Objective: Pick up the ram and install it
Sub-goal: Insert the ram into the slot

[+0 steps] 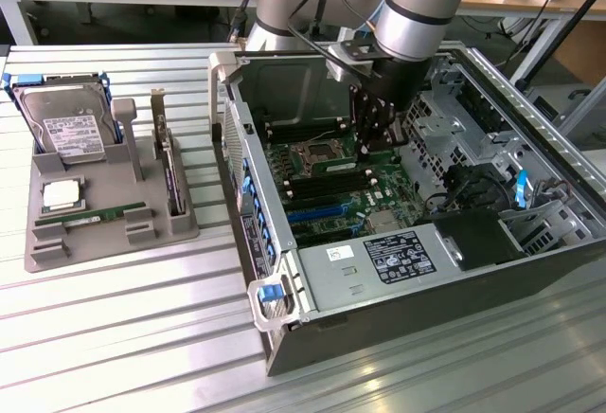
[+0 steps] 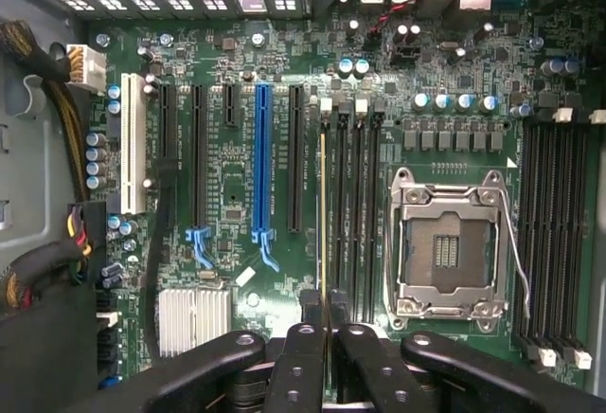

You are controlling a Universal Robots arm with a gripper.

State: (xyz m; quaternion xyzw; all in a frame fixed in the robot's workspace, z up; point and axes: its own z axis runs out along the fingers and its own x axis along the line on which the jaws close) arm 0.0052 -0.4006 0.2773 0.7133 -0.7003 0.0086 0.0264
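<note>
The exterior view looks down at an angle on the slatted table (image 1: 114,337) and open computer case (image 1: 530,271), well back. The wrist view faces straight down, near the motherboard (image 2: 237,81), which both views share.

The arm reaches steeply down, its claw (image 2: 324,311) pinched nearly closed.

Ram (image 2: 323,214) shows edge-on in the wrist view, its label hidden.
</note>
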